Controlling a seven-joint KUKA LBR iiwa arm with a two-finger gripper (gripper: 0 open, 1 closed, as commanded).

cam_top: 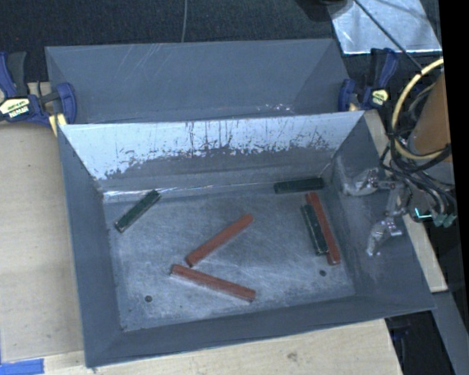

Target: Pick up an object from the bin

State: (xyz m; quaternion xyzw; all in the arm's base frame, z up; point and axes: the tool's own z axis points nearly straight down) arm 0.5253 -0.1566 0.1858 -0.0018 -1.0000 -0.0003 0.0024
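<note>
**While the gripper hangs at the right wall, six sticks lie on the bin floor**

Where the arm comes in over the right edge of the bin [207,78], the gripper [366,213] sits above the sloping right wall. Its two silvery tips stand wide apart with nothing between them. Black cables [405,162] and an orange cover [434,122] crowd the wrist behind it.

Nearest to the gripper, along the right edge of the floor, a long red stick [326,231] and a dark stick [313,229] lie side by side, touching. Both run from the far edge toward the near edge. Just beyond their far ends, a short dark stick [299,186] lies along the far edge.

Near the middle of the floor, an upper brown stick [219,240] slants up to the right. A lower brown stick [213,282] slants down to the right, and their left ends lie close together. A green stick [138,210] lies tilted in the far left corner, well apart from the rest.
</note>
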